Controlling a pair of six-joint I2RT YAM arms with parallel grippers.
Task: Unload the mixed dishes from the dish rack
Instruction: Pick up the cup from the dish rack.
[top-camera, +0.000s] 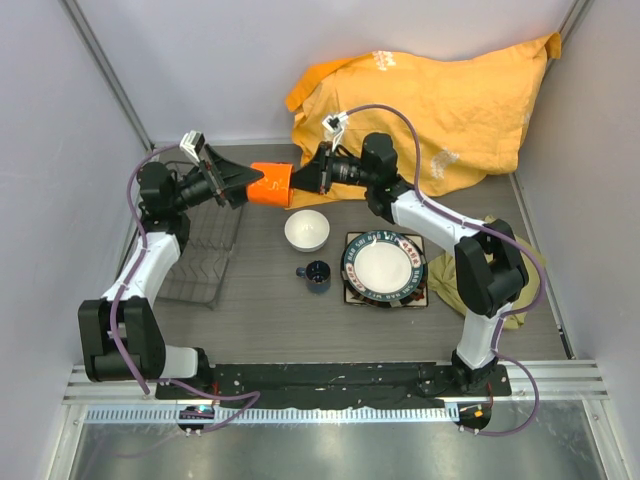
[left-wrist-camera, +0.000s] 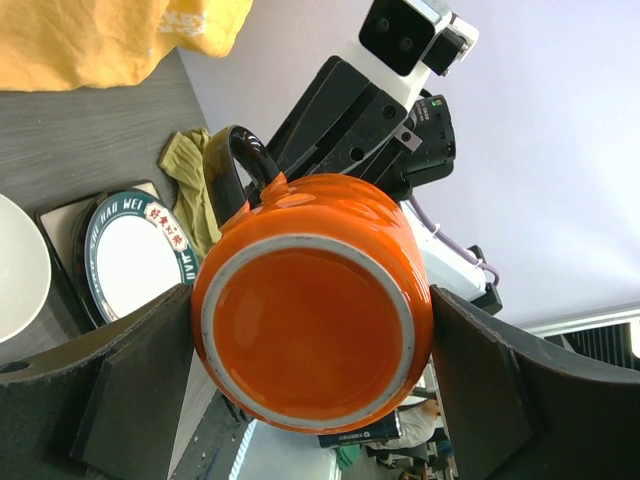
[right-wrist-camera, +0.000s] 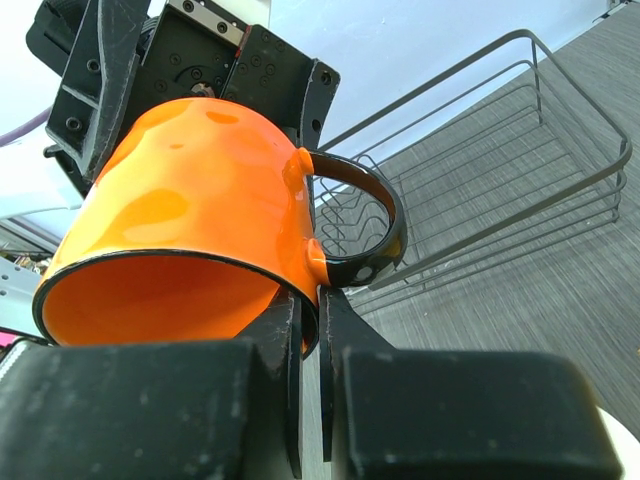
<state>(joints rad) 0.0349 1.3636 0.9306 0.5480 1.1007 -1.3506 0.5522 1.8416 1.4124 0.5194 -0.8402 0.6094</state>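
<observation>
The dish rack (top-camera: 205, 255) is set at the left of the desk (top-camera: 260, 320). Beside its far end, the orange mug (top-camera: 270, 185) is held aloft sideways: its base is clamped between the wide-spread left jaws, its rim pinched by the nearly closed right jaws.

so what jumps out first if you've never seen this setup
The orange mug, held in mid-air over the back of the table, with the left arm's fingers clamped on its base and the right arm's fingers pinching its rim. After that, the big yellow cloth heaped against the back wall, and the dark dish rack on the left with the white bowl beside it.
</observation>
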